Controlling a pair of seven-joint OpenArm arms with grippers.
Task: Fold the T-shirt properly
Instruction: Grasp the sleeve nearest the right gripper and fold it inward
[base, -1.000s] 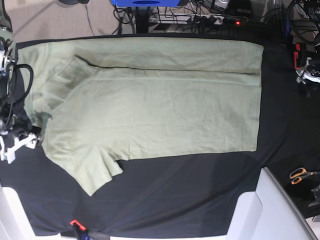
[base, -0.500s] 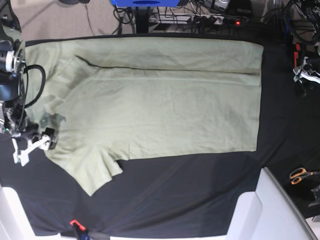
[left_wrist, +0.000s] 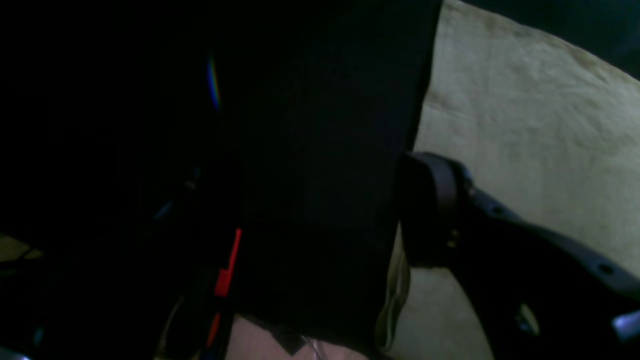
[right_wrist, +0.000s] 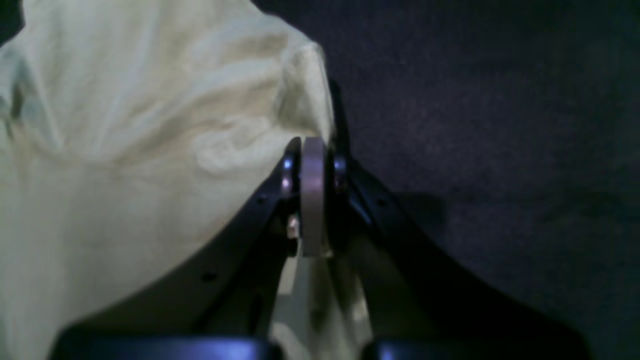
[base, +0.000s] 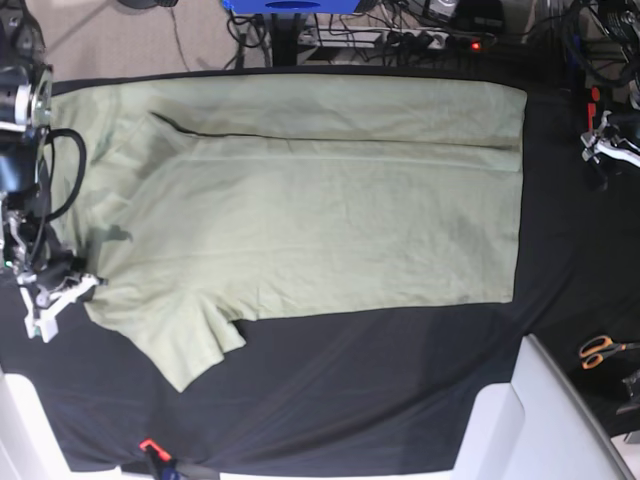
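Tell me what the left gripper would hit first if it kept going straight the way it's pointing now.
Probably the T-shirt. In the left wrist view, the one visible finger of the left gripper points over the shirt's edge where it meets the black table cloth. Depth is unclear, so it could meet the cloth beside it.

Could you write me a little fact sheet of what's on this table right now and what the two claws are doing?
Shirt: pale green T-shirt lying flat, far long edge already folded over
Surface: black table cloth
Right claw: shut, pinching the shirt's edge at the shoulder end
Left claw: off the shirt, beyond its hem end, holding nothing; open
Free sleeve: sticks out toward the near side, not folded in
Other: orange-handled scissors on the cloth's near corner
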